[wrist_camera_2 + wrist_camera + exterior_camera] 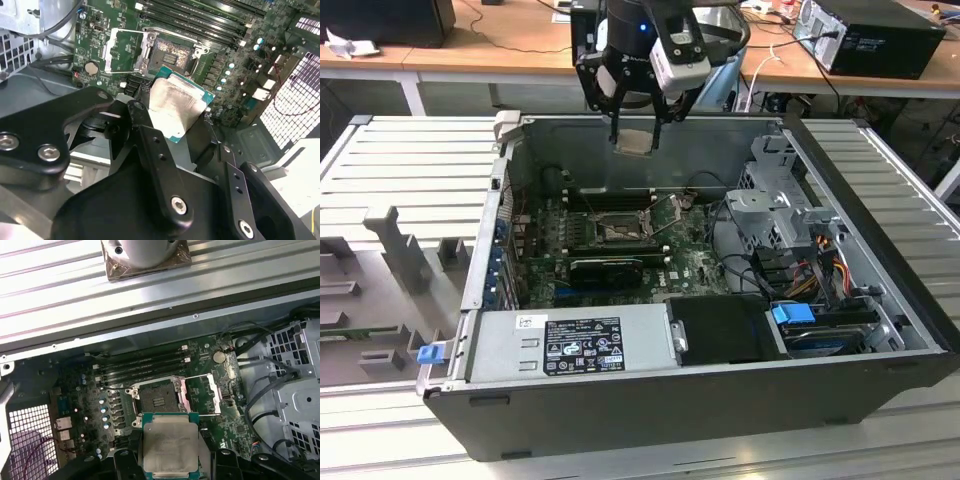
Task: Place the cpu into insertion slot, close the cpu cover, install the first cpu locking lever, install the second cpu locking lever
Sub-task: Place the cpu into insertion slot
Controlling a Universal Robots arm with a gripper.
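Exterior view: clamps the cpu (636,143) level in the gripper (637,132), high above the insertion slot (617,231); second wrist view finds the cpu cover (125,50) hinged open, likely so the chip can seat.

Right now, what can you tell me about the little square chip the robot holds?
The cpu is a small flat square, pale silver-grey metal on top with a green edge. The gripper clamps it on two opposite sides and holds it in the air above the computer case, apart from the empty insertion slot.
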